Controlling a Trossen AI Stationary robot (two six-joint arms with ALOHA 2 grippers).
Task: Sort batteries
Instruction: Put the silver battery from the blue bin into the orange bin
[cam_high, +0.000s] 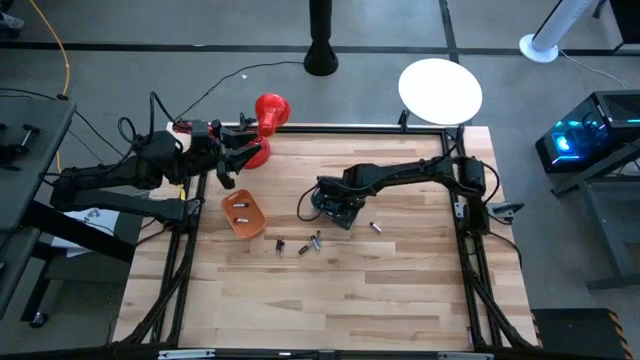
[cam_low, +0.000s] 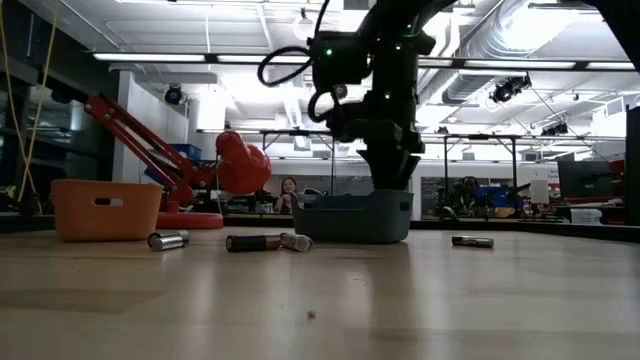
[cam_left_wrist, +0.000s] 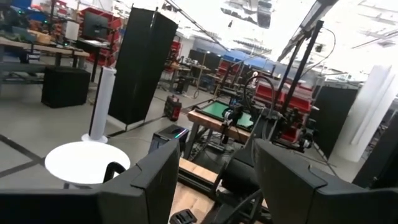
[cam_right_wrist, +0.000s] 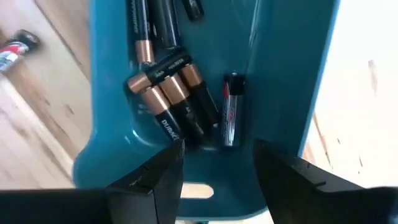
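A teal bin (cam_right_wrist: 273, 74) holds several batteries: dark copper-topped ones (cam_right_wrist: 177, 102) and a silvery one with a red band (cam_right_wrist: 230, 111). My right gripper (cam_right_wrist: 217, 165) hangs open over this bin (cam_high: 335, 208), pointing down, with nothing between its fingers. An orange bin (cam_high: 243, 215) to the left holds two batteries. Loose batteries lie on the wood near the middle (cam_high: 303, 246) and one to the right (cam_high: 377, 227); another lies beside the teal bin (cam_right_wrist: 13, 48). My left gripper (cam_high: 232, 165) waits open, raised at the far left, and nothing is between its fingers (cam_left_wrist: 149, 180).
A red desk lamp (cam_high: 270, 110) stands at the table's far left edge, close to my left gripper. In the low view the loose batteries (cam_low: 253, 242) lie in a row in front of the two bins. Bare wood stretches along the table's near half (cam_high: 330, 300).
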